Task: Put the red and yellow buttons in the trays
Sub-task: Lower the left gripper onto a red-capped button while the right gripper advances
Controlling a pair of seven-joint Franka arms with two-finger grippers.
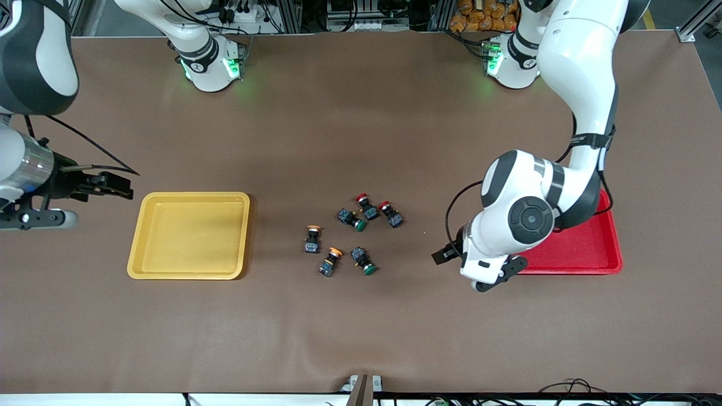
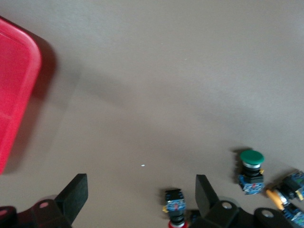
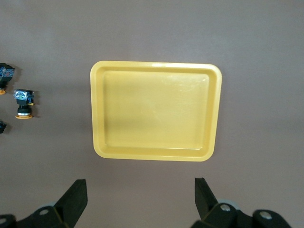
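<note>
The red buttons (image 1: 379, 210) and yellow buttons (image 1: 321, 251) lie mid-table among green ones (image 1: 365, 242), between the yellow tray (image 1: 189, 235) and the red tray (image 1: 586, 248), while my left gripper (image 1: 448, 254) hangs wide beside the red tray and my right gripper (image 1: 115, 186) wide beside the yellow one.

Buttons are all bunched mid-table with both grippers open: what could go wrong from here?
1. The red buttons lie almost against a green button; open fingers may nudge or pinch the wrong one.
2. The left gripper hangs over the table beside the red tray, whose rim the arm covers, so a drop could miss.
3. The yellow buttons lie tipped and may roll. The right gripper waits beside the yellow tray.
</note>
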